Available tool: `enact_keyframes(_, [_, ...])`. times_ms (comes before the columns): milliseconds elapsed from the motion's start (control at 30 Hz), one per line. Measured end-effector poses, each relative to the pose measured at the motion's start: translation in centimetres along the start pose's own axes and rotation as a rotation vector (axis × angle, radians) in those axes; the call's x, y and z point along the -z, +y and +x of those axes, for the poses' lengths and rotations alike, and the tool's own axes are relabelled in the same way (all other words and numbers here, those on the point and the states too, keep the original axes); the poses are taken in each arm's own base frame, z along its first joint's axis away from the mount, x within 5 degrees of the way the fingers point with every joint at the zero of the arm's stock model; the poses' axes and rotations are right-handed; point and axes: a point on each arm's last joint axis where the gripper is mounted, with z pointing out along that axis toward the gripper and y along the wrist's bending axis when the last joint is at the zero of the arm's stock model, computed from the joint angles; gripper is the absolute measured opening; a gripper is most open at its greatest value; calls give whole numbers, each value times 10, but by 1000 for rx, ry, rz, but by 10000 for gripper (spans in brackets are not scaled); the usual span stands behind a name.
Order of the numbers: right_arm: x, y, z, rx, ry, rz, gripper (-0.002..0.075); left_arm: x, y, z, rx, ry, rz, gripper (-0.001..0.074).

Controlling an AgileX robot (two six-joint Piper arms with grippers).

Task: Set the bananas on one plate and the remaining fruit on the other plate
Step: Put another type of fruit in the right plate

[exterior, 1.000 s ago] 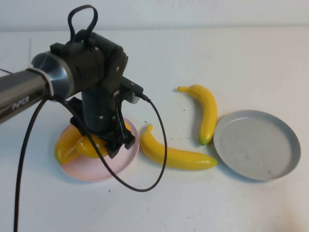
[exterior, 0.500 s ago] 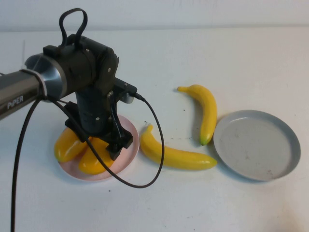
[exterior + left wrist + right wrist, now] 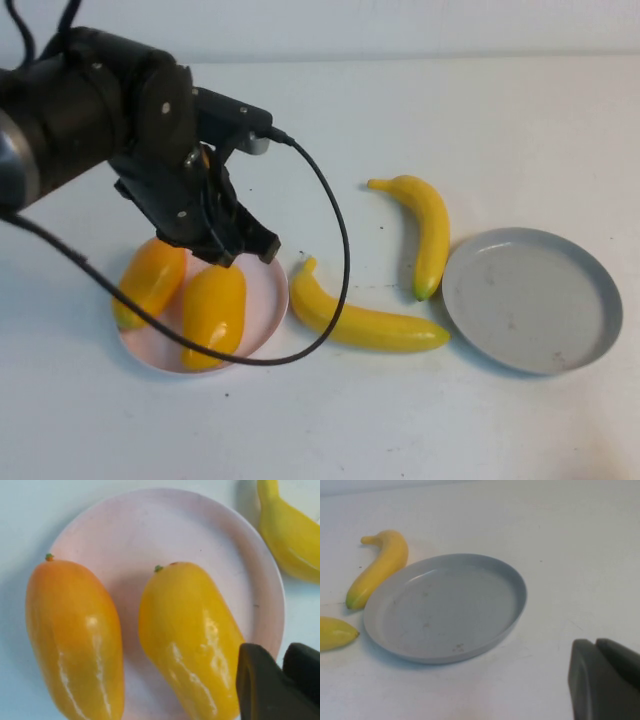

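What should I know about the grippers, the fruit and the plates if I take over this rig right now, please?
Left gripper: above the pink plate, holding nothing, fingers close together.
Right gripper: fingers shut, empty, parked beside the grey plate.
Done: both mangoes lie side by side on the pink plate.
Left: both bananas are on the table. One banana lies between the two plates, the other banana lies just beyond the grey plate's left rim. The grey plate holds nothing; both bananas go there.
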Motion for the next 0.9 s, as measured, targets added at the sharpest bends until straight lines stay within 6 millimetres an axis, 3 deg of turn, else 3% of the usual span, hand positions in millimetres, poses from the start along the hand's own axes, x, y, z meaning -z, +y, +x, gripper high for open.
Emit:
enact_keyframes(133, [0,0,0,0,0,0,-17,19,-1,25,1,-124,-2,27])
enact_keyframes(467, [0,0,0,0,0,0,-17,48,-8,99,62,-462,41,1])
enact_keyframes(700, [0,0,0,0,0,0,-17,43,-7,110,12,-453,-1,1])
enact_keyframes(900, [0,0,0,0,0,0,-17,33,-8,116,-23,-609,-18,0])
